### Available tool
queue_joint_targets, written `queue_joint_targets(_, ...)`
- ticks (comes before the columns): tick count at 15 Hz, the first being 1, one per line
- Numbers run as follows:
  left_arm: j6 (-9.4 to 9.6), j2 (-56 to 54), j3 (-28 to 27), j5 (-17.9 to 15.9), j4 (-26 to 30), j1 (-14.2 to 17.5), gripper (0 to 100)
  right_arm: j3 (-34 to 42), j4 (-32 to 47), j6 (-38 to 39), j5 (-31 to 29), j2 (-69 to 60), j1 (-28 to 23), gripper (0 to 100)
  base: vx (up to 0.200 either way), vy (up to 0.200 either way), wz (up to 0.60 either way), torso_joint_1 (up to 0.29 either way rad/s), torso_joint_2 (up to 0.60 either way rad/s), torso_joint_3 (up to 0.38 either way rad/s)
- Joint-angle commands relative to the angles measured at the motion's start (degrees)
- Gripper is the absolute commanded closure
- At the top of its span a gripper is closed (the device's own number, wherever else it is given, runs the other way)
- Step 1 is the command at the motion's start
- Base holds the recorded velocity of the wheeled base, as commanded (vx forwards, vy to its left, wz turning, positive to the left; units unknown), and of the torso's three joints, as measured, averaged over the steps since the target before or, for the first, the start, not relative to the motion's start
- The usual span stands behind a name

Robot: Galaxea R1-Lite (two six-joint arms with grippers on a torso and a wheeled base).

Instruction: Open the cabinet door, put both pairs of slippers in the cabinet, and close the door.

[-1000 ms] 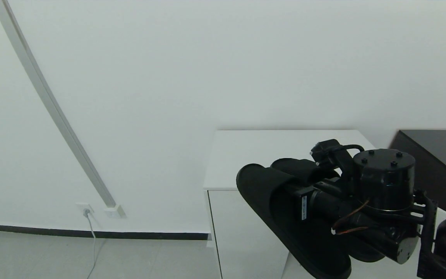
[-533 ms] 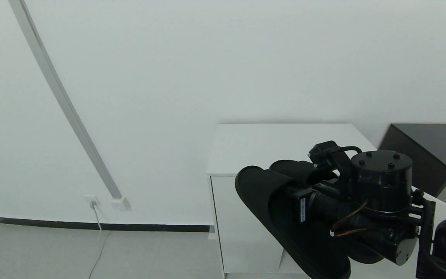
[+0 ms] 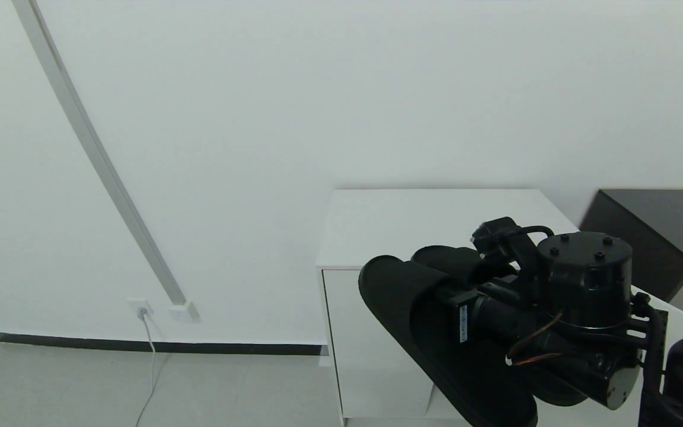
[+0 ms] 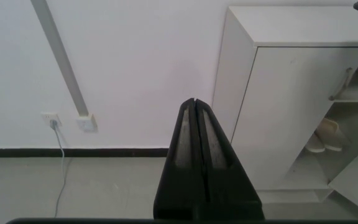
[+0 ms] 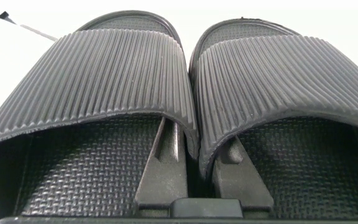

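Head camera shifted; black slippers [image 3: 412,308] barely lower. Right claw [image 5: 197,134]: clamped on both slippers' inner edges, held at 4 o'clock before white cabinet [image 3: 430,222]. Left claw [image 4: 194,106]: closed together, empty. Pale slippers [image 4: 324,135]: on shelf inside open cabinet.

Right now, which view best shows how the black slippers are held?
Right wrist view: the right gripper has one finger under each strap, pinching the black slippers together. The head view shows them side-on before the cabinet. The left wrist view faces the cabinet.
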Motion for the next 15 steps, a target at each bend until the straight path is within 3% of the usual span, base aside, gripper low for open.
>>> queue_joint_targets(1, -0.04, -0.01, 0.01, 0.02, 0.00, 0.00, 100, 0.02, -0.02, 0.00, -0.02, 0.20, 0.00, 100, 0.000, 0.000, 0.00, 0.000, 0.00, 0.000)
queue_joint_targets(6, -0.04, -0.01, 0.01, 0.02, 0.00, 0.00, 100, 0.02, -0.02, 0.00, -0.10, 0.20, 0.00, 100, 0.000, 0.000, 0.00, 0.000, 0.00, 0.000)
queue_joint_targets(15, 0.05, -0.01, 0.01, -0.07, 0.00, 0.00, 100, 0.64, -0.02, 0.00, -0.19, 0.03, 0.00, 100, 0.000, -0.200, 0.00, 0.006, 0.00, 0.003)
